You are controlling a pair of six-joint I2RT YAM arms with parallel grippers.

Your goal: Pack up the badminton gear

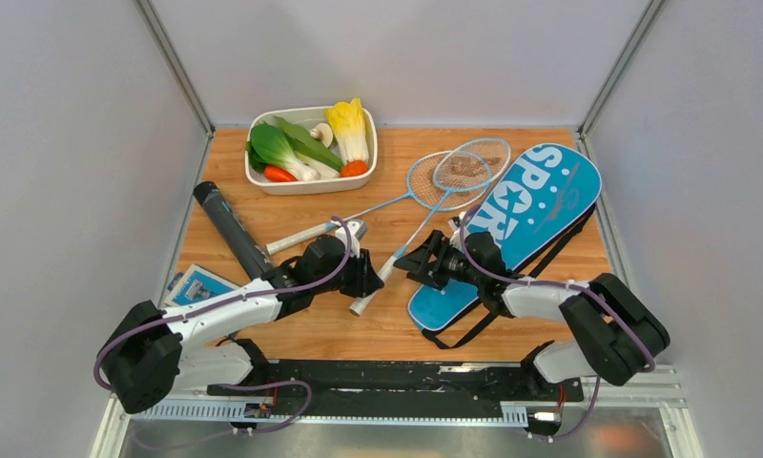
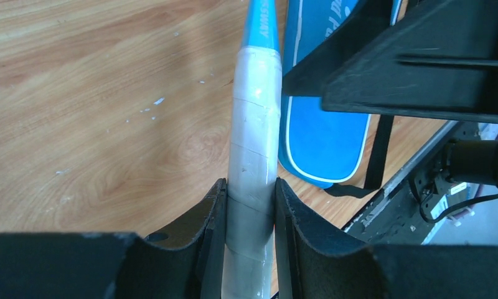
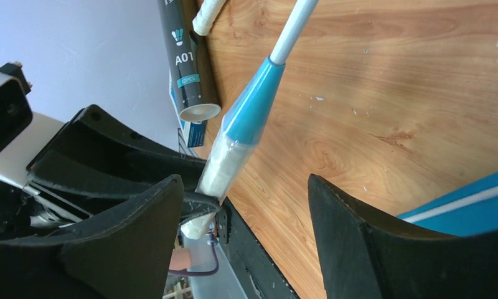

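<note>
Two light-blue rackets lie crossed, heads (image 1: 459, 172) at the back middle. My left gripper (image 1: 363, 277) is shut on the white handle (image 2: 253, 156) of one racket, a finger (image 2: 212, 212) pressed on each side. My right gripper (image 1: 423, 260) is open and empty just right of that handle, which shows between its jaws in the right wrist view (image 3: 225, 165). The blue "SPORT" cover (image 1: 530, 215) with its black strap (image 1: 549, 253) lies to the right. The other handle (image 1: 292, 239) and the long black tube (image 1: 230, 229) lie to the left. No shuttlecocks show.
A white tray (image 1: 263, 181) of toy vegetables stands at the back left. A small blue-and-white card (image 1: 198, 283) lies at the left edge beside the tube. Grey walls enclose the wooden table (image 1: 378, 329) on three sides.
</note>
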